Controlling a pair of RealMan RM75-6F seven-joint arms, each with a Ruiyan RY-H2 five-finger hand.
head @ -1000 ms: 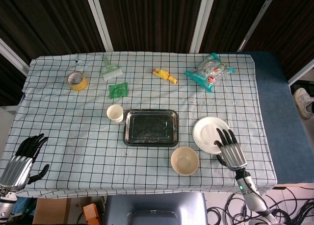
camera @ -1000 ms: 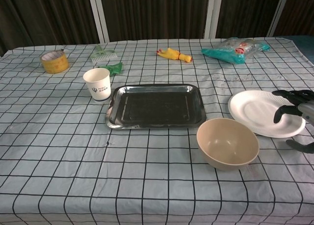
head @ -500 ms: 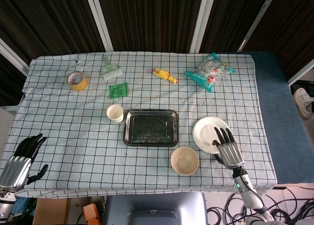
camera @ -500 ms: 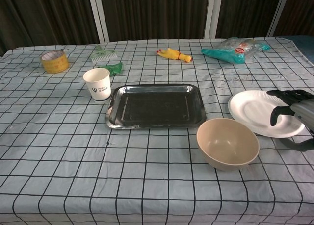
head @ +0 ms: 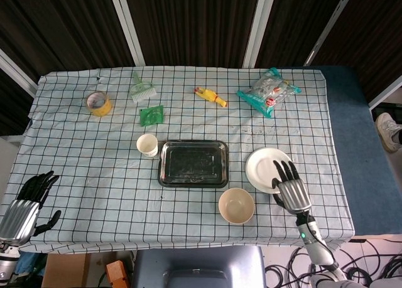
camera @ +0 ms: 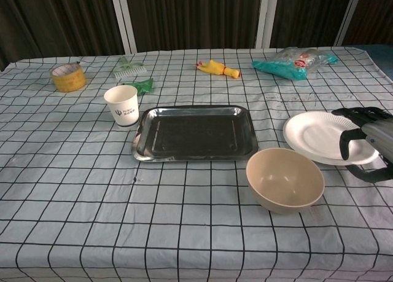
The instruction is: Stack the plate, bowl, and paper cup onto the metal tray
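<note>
one plate (head: 265,165) (white) under right hand (head: 291,189) fingers

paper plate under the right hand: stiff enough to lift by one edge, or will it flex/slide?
The plate looks thin with a crimped rim, so probably light and likely to flex if gripped by one edge. It lies on smooth cloth with its near edge tilted up, so it may slide when pushed. The right hand is at its near-right rim.

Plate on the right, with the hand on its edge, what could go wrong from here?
The right hand holds only the plate's near rim, so the thin plate may bend or slip when lifted. The bowl sits close beside the path to the tray and could get knocked.
</note>
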